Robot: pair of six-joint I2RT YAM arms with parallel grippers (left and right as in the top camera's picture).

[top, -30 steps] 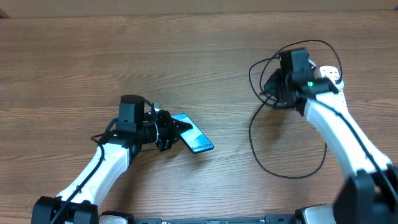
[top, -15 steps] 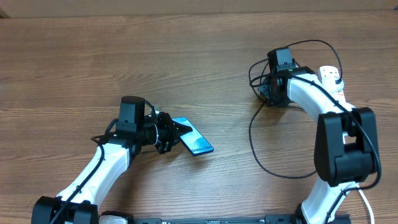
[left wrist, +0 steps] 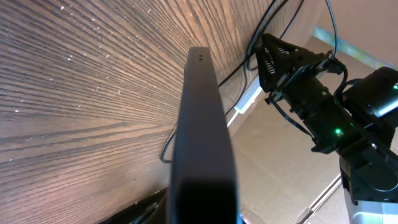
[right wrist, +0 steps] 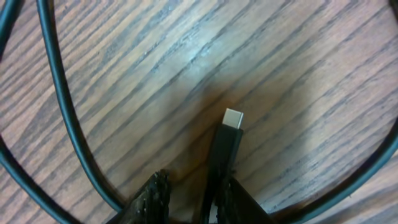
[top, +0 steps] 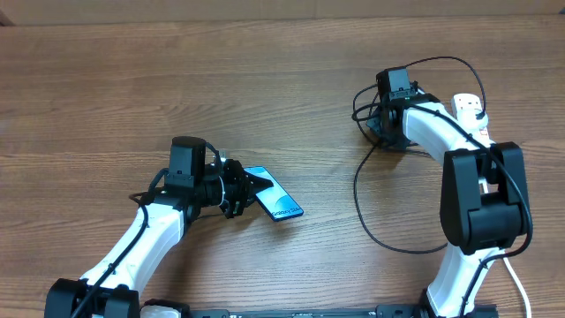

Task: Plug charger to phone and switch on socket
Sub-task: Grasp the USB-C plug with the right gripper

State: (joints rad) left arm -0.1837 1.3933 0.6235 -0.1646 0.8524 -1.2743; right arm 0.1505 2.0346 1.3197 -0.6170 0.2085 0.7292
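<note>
charger connector point(right wrist: 222, 149) sits between the still-open fingers of your right hand point(right wrist: 194, 190), silver tip poking beyond them, long axis pointing away from the wrist, close over the tabletop point(right wrist: 124, 74). your left hand point(top: 237, 187) grips the phone point(top: 275, 201) by one end.

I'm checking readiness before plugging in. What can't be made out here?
Socket switches: overhead, the right arm covers most of it.
Phone port: left wrist shows only a dark edge; overhead too small.
Right fingers around the charger: cut off by the right wrist view's bottom edge.
</note>
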